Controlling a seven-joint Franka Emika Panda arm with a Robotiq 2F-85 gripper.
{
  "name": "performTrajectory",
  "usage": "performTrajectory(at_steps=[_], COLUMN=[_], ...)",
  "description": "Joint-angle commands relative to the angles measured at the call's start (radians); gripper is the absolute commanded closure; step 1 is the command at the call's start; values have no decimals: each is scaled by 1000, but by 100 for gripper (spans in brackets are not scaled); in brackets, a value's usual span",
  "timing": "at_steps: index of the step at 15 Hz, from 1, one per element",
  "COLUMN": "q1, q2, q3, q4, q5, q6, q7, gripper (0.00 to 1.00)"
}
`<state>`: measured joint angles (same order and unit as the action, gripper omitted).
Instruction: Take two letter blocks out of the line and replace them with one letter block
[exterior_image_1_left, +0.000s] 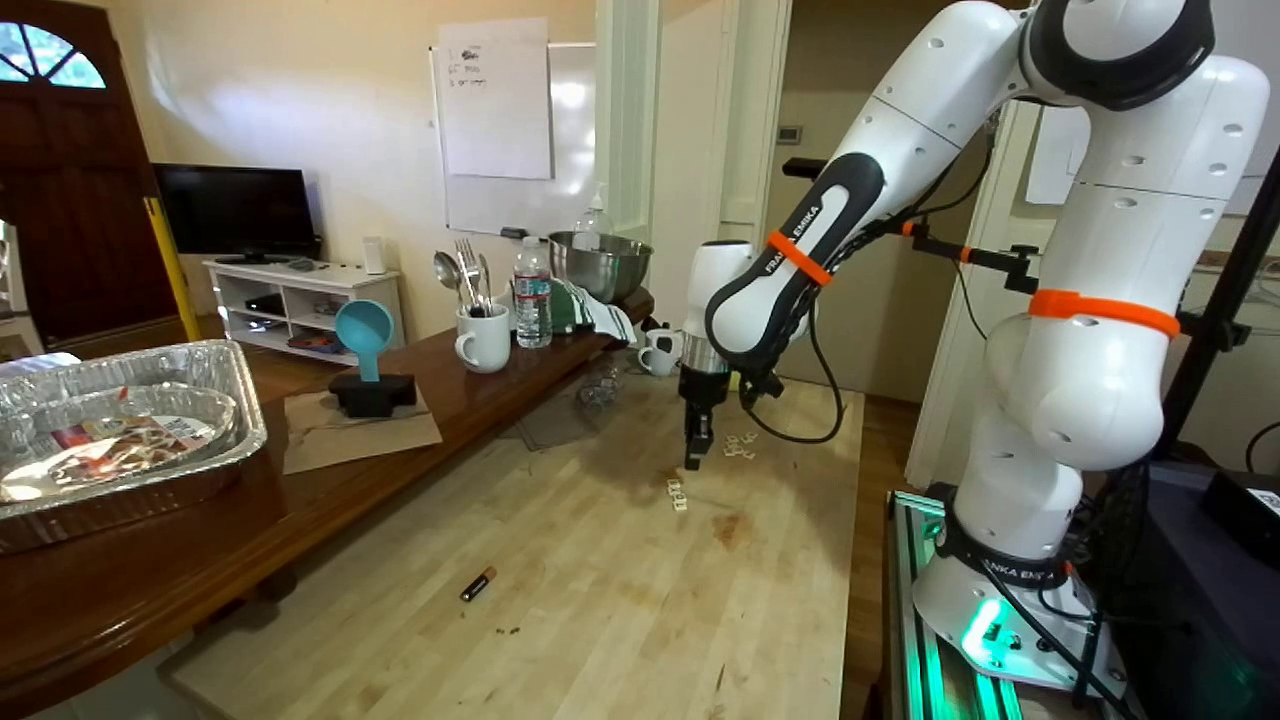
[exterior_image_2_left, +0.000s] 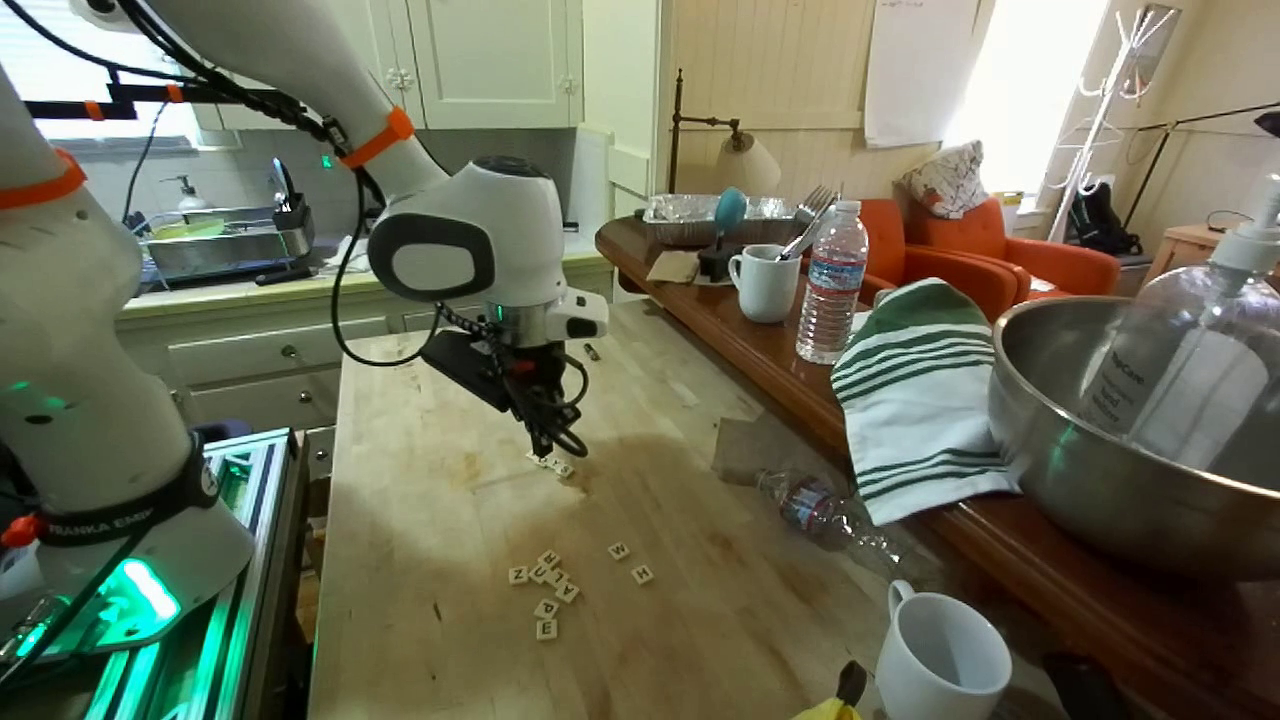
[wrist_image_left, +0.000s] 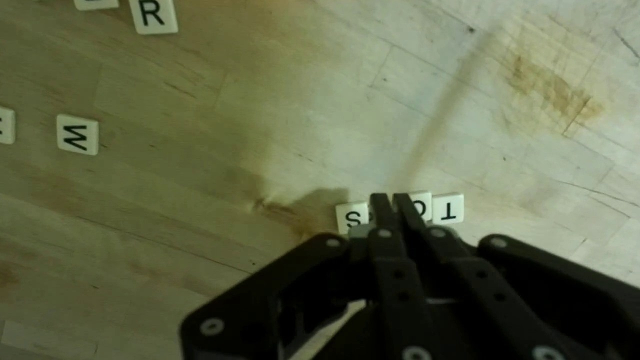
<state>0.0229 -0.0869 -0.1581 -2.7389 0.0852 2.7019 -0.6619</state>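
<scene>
Line of letter blocks (exterior_image_1_left: 678, 496): a short row of pale, flat blocks, laid face up on a wooden tabletop (exterior_image_1_left: 620, 620), just below the gripper (wrist_image_left: 391, 197).
S block (wrist_image_left: 352, 218): seen at the left end of the row in the wrist view, beside the gripper's outline.
O block (wrist_image_left: 423, 204) and T block (wrist_image_left: 448, 208): seen side by side at the right end, the O partly covered; whatever lies between S and O is hidden.
Gripper jaws: pointed down and standing almost together, with only a thin slit between; no block is seen held, and whether the row is touched cannot be told.
Loose blocks (exterior_image_2_left: 556, 578): scattered well apart from the row, among them a W block (wrist_image_left: 77, 134) and an R block (wrist_image_left: 154, 16); the single replacement is presumably to be picked from these.
Block body: judged very light and stiff; little risk of crushing or breaking is expected.
Block faces: apparently smooth, so sliding is likely if a block is nudged, and neighbours may be pushed crooked.
Block edges: hold is best taken low on two opposite sides that face no neighbour; as the jaws are set, closing would be done along the row, so a turn seems needed, with the jaws first opened wide enough for one block.
</scene>
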Motion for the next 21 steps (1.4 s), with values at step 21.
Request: performTrajectory(at_steps=[21], q1=[-2], q2=[183], q3=[92], q4=[58], q5=[344], q6=[187], q7=[-196], gripper=[100])
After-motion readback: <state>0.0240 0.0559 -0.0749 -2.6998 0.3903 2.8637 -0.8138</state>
